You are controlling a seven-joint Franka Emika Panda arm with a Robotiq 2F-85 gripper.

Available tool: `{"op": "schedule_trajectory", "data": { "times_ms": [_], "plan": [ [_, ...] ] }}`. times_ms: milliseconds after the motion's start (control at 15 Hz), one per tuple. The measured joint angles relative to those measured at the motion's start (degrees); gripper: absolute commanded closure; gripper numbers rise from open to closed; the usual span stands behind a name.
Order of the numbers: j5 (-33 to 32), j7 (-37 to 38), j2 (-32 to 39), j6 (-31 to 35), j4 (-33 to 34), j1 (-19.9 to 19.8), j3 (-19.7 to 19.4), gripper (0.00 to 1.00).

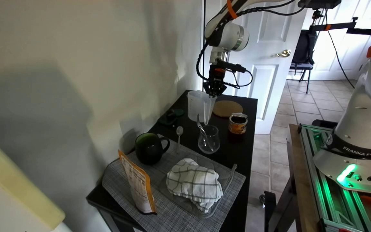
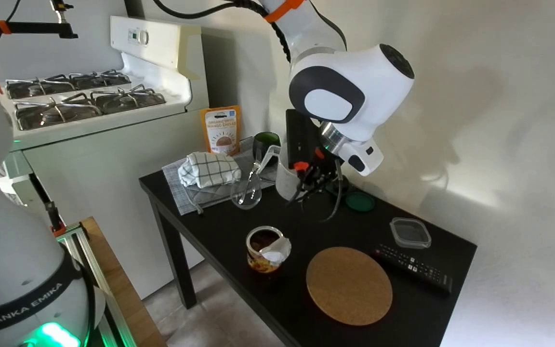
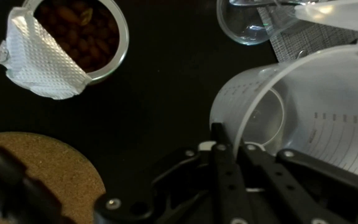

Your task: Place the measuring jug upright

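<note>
At right in the wrist view, the black gripper (image 3: 231, 141) pinches the rim of a translucent, colourless plastic measuring jug (image 3: 325, 90). Upper left, a round foil-topped can (image 3: 124, 35) holds brown nuts (image 3: 85, 40); lower left, a tan cork disc (image 3: 61, 169). In an exterior view, centre, a clear glass (image 2: 254, 197) holds a metal utensil (image 2: 253, 173); upper centre, an orange-and-white pouch (image 2: 221, 130) reads "DRIED MANGO".
</note>
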Motion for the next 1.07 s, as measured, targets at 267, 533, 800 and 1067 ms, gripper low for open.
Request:
{"op": "schedule_trajectory", "data": {
  "times_ms": [267,533,800,1067],
  "plan": [
    [-0.77,4.72,1.84,-1.28,2.01,-0.58,-1.87,0.99],
    [-5.59,14.86,2.01,1.51,2.63,0.49,-2.45,0.99],
    [-14.37,29.11,3.11,6.32,2.64,4.13,-2.65,0.99],
    [-16.85,32.67,5.97,7.49,3.90,5.82,-2.66,0.72]
  ]
}}
